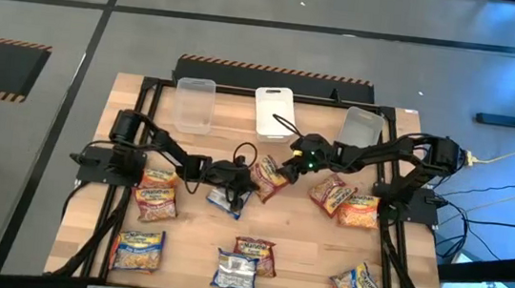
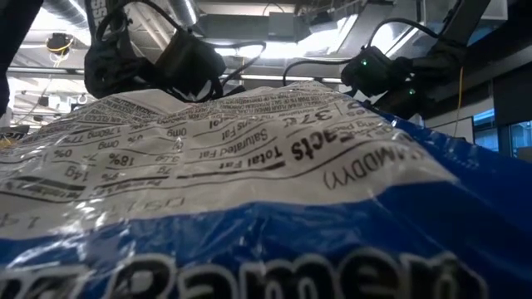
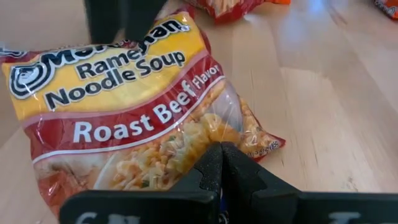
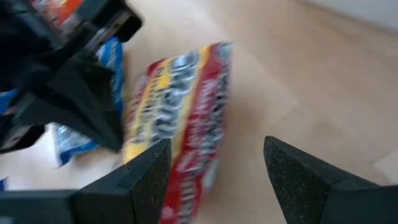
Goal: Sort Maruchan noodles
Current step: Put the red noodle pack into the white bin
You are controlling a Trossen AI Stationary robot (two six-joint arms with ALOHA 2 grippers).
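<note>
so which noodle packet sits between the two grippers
The red Roast Beef packet at the table's middle, between the shut left gripper and open right gripper; the other packets lie farther out.

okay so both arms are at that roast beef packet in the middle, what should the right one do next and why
Probably ease the right gripper down and close on the roast beef packet. Its fingers stand open just short of it, while the left gripper is shut at the packet's other edge, so the packet is not yet grasped from this side.
</note>
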